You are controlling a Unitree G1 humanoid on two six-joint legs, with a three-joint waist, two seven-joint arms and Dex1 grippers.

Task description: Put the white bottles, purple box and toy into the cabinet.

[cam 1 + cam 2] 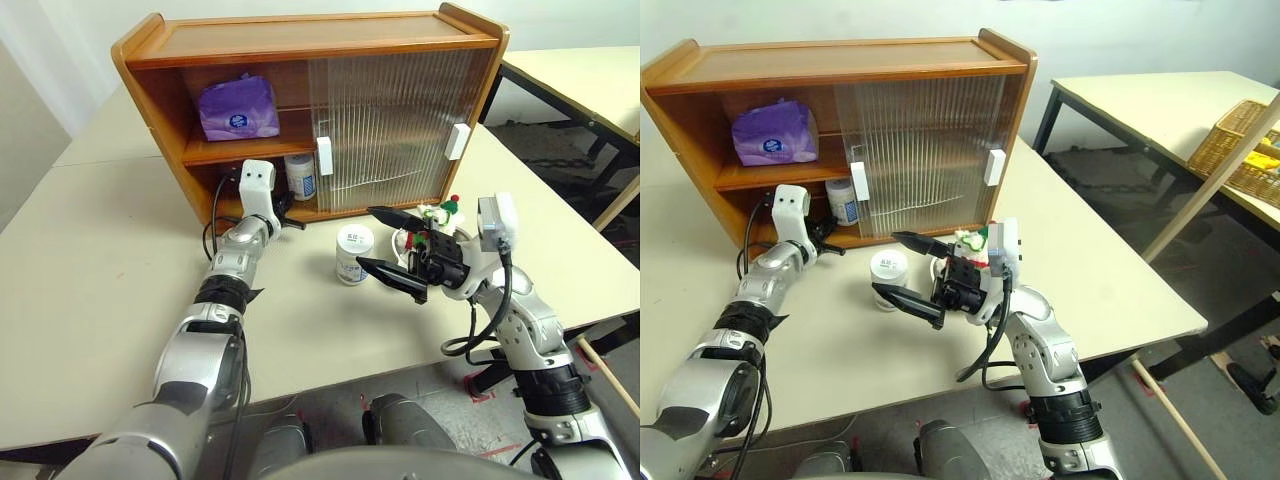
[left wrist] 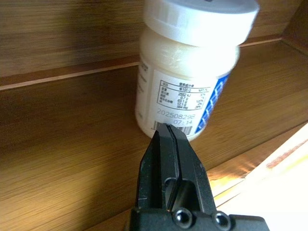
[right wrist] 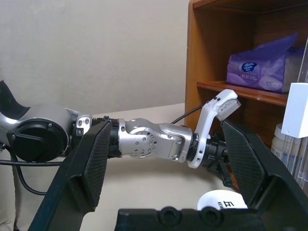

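**Bottle on the lower shelf**

While the purple box (image 1: 238, 109) sits on the cabinet's (image 1: 300, 45) upper shelf, the left gripper (image 2: 169, 144), pressed shut and empty, points at one white bottle (image 1: 299, 176) below. Another bottle (image 1: 353, 253) stands on the table (image 1: 90, 260); right gripper (image 1: 384, 247) gapes wide before the toy (image 1: 440, 213).

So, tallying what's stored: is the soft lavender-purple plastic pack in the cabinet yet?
In: the soft lavender-purple plastic pack sits on the orange-brown wooden cabinet's upper shelf.

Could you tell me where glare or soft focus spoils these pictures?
Left wrist view: the table edge is washed out by glare, the jar lid looks soft. Right wrist view: the near tool fingers are slightly soft, the purple pack is clear.
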